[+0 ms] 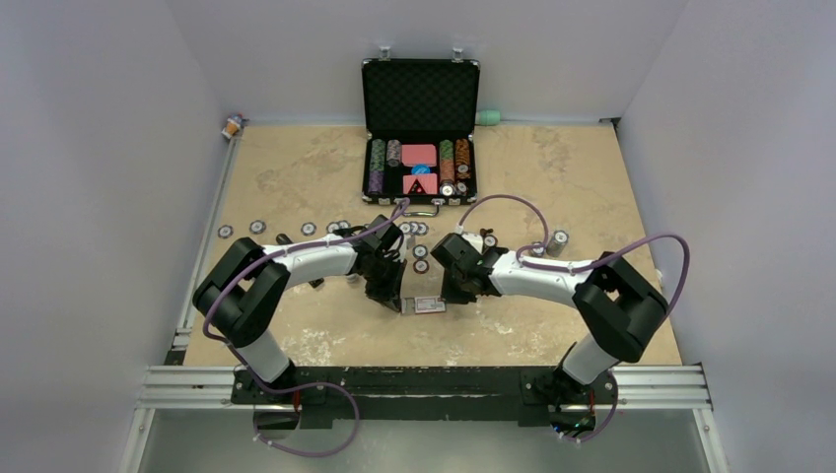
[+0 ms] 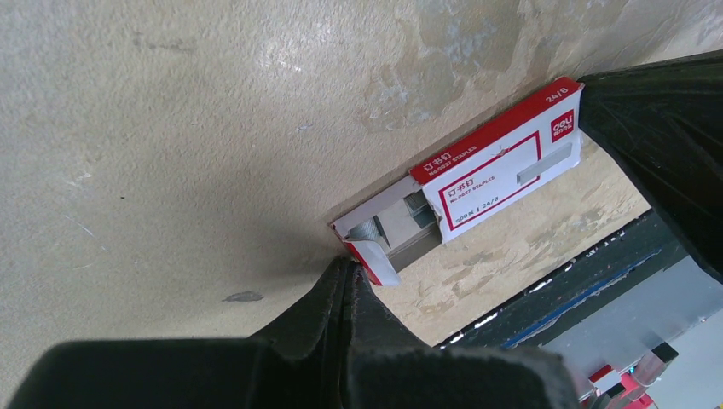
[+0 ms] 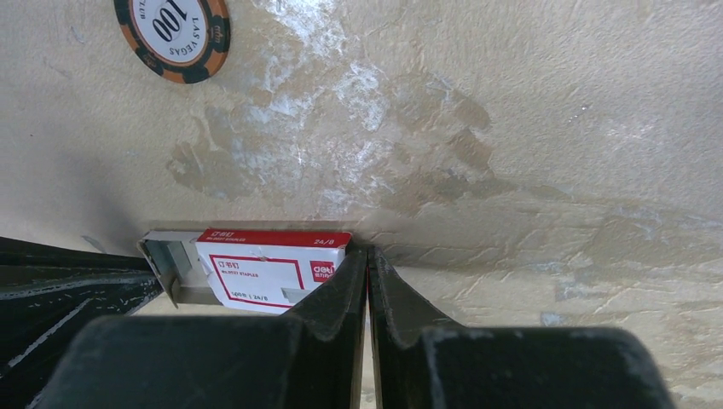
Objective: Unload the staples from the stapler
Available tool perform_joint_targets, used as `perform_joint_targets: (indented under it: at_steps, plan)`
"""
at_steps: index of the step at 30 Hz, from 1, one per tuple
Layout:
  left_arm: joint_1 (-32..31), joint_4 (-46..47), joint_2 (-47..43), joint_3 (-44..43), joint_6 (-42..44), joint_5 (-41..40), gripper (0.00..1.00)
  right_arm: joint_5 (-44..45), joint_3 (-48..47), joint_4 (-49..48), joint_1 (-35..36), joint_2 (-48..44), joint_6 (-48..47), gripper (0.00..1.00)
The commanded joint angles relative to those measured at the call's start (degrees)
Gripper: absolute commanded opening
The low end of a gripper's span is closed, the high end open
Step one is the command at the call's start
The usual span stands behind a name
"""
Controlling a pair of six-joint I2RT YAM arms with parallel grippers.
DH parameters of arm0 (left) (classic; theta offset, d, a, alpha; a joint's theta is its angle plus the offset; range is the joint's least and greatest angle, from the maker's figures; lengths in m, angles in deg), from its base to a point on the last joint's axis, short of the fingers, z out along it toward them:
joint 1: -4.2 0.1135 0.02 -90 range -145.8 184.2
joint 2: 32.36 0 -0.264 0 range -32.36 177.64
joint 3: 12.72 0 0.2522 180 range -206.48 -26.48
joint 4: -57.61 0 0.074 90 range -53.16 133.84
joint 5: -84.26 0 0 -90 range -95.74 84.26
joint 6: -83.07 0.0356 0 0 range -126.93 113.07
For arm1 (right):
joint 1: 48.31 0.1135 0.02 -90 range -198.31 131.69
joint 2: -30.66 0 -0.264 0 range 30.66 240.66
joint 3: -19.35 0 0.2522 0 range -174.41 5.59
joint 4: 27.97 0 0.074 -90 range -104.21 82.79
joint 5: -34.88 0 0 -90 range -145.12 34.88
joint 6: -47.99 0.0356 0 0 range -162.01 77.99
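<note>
Both tools are pinched closed with nothing visibly gripped: your left tool (image 2: 345, 271) sits at the open end of the staple box (image 2: 499, 166) on the bench (image 2: 170, 128), your right tool (image 3: 368, 257) at its other end. The stapler isn't clearly in view, so treat the unloading as unconfirmed.
</note>
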Motion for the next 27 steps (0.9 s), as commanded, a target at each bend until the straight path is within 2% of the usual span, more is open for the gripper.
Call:
perform_joint_targets:
  at_steps: [1,27]
  plan:
    - [-0.31,2.25,0.52,0.04,0.06,0.32,0.0,-0.83,0.09,0.51,0.79,2.85,-0.92,0.09]
    - [-0.29,2.21,1.09,-0.16,0.32,1.35,0.0,-0.75,-3.2,1.72,3.22,5.69,-1.64,0.08]
